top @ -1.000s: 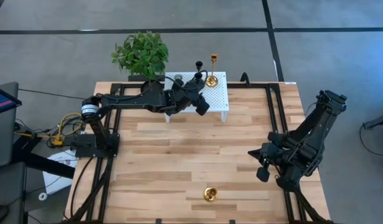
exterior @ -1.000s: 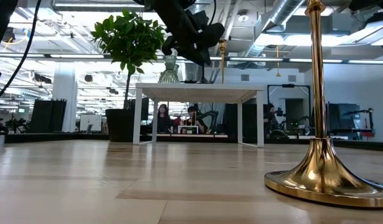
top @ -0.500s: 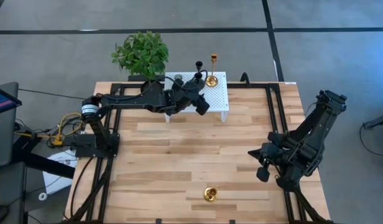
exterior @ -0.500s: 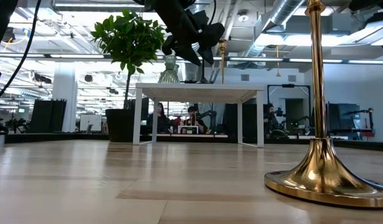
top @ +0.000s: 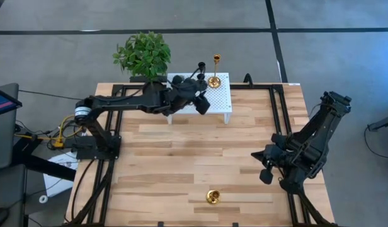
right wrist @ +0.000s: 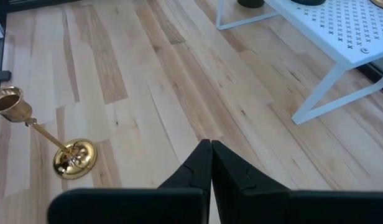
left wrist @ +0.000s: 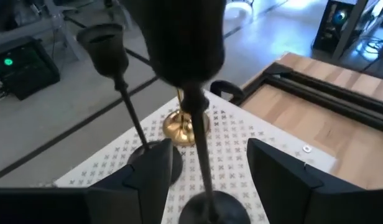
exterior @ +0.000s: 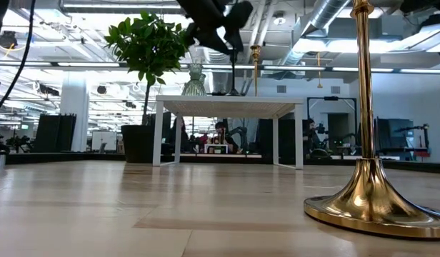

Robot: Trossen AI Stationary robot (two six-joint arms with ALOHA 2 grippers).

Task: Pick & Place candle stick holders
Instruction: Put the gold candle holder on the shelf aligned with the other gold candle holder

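Our left gripper point(top: 202, 103) hovers over the white stand point(top: 222, 101) at the table's far edge, fingers spread with the stem of a black candle holder point(left wrist: 201, 134) between them; we see no pad touching it, so it looks let go. Our right gripper point(top: 264, 169) waits at the table's right side, fingers pressed together on nothing.

The risk, as we judge it, lies in drawing back: the black holder's stem sits close between our fingers point(left wrist: 275, 171), and a sideways pull could catch it and tip it into the second black holder point(left wrist: 126, 102) or the gold holder point(left wrist: 185, 124) just beside. A straight lift looks safest.

All three stand upright, long axes vertical, cups upward. Another gold holder point(top: 213, 197) stands upright near the front edge, well apart.
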